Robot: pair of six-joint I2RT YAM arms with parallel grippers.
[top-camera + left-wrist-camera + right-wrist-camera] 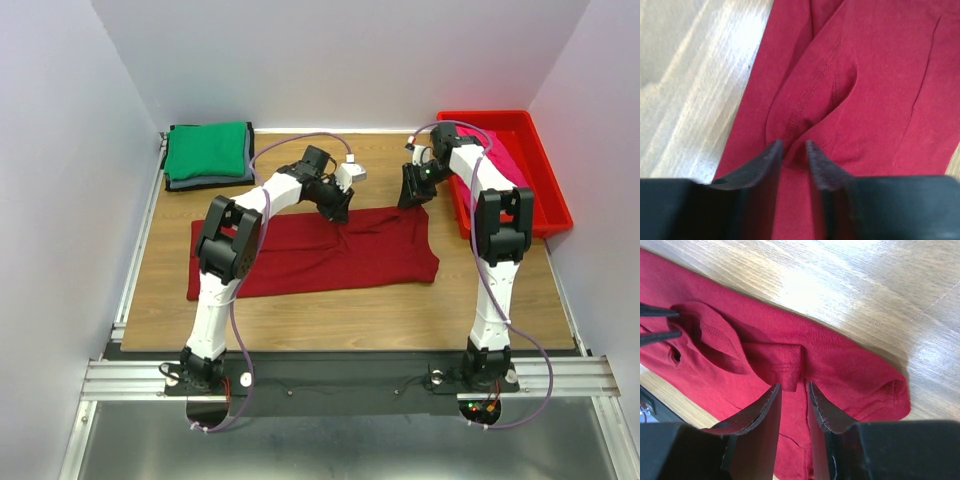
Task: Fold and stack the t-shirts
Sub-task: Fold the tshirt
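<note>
The maroon t-shirt (pixel 320 250) lies spread across the middle of the wooden table, with a rumpled far edge. My left gripper (pixel 338 208) is down on that far edge. Its jaws (pixel 794 145) stand a little apart, astride a raised ridge of maroon cloth (pixel 865 75) beside a stitched seam. My right gripper (pixel 412 195) is at the shirt's far right corner. Its jaws (pixel 794 387) are also apart, over a folded sleeve hem of the shirt (pixel 790 355). A folded green t-shirt (pixel 207 150) rests on a dark grey one (pixel 180 183) at the back left. Pink cloth (pixel 505 155) lies in the tray.
A rigid red tray (pixel 550 215) stands at the back right, close behind the right arm. White walls close in the table on three sides. An aluminium rail (pixel 140 240) runs along the left edge. Bare wood (pixel 380 310) shows in front of the shirt.
</note>
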